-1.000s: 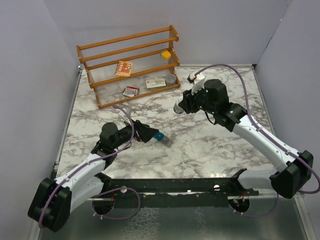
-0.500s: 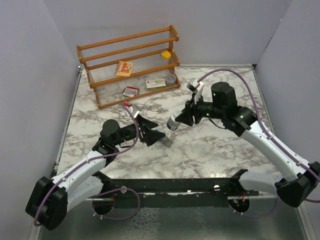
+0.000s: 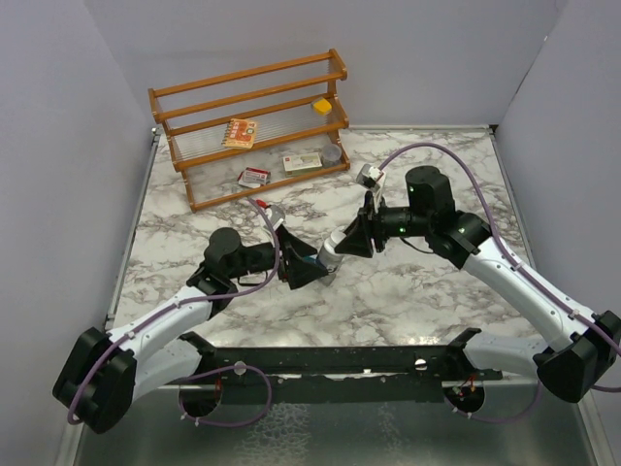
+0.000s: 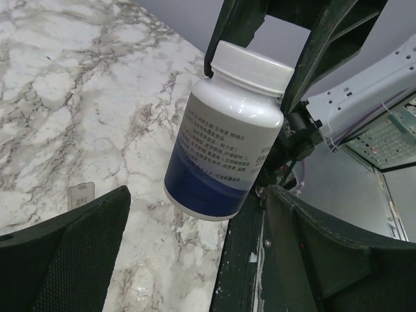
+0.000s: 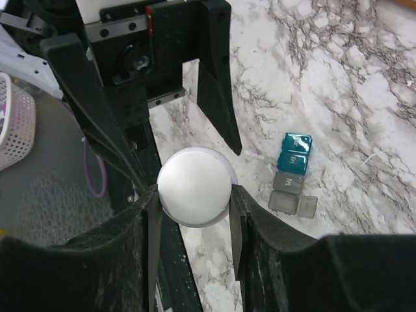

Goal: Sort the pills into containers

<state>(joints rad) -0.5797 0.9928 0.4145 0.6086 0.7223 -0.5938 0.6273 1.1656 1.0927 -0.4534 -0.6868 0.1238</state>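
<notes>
A pill bottle [image 3: 332, 249] with a white cap, grey body and blue base hangs over the middle of the table. My right gripper [image 3: 351, 241] is shut on it just below the cap [image 5: 197, 175], with one finger on each side [image 5: 193, 198]. My left gripper [image 3: 303, 264] is open. Its wide-spread fingers [image 4: 65, 253] stand on either side of the bottle's base [image 4: 214, 188] without touching it. The containers [image 5: 292, 170], a short teal and grey strip, lie on the marble beside the left gripper. In the top view they are mostly hidden. No loose pills show.
A wooden rack [image 3: 247, 126] at the back left holds small boxes, a yellow block and a grey round item. A black rail [image 3: 320, 359] runs along the near edge. A pink basket [image 5: 13, 117] sits beyond the table. Grey walls enclose the sides.
My right arm has carried the bottle left and nearer, across to the left gripper. The left gripper has swung right and up to meet it, covering the containers in the top view.
</notes>
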